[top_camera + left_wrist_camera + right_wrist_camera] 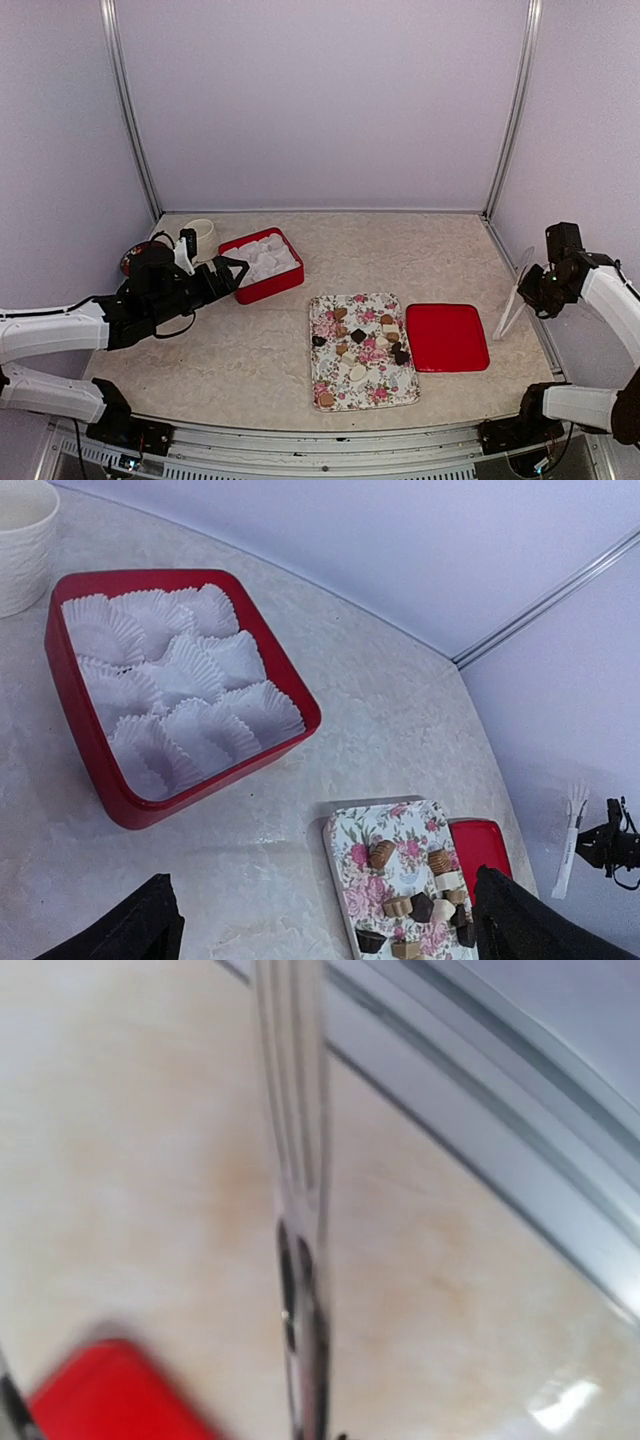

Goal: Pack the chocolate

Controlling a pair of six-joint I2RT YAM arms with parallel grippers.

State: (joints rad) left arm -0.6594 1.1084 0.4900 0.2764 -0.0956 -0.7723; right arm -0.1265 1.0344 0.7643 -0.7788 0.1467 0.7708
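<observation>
The chocolate (358, 345) lies as several brown, tan and cream pieces on a floral tray (375, 305); it also shows in the left wrist view (415, 905). A red box (285, 283) with empty white crinkled liners (170, 685) stands at the back left. My left gripper (234, 270) is open and empty just left of the box, above the table; its black fingers (140, 930) frame the view. My right gripper (530, 287) is at the far right, shut on a clear plastic utensil (514, 303) that hangs above the table and runs blurred up the right wrist view (298, 1210).
A flat red lid (447, 337) lies right of the floral tray. A white mug (203, 236) stands left of the red box, with a dark round object (133, 260) beside it, partly behind my left arm. Walls enclose the back and sides.
</observation>
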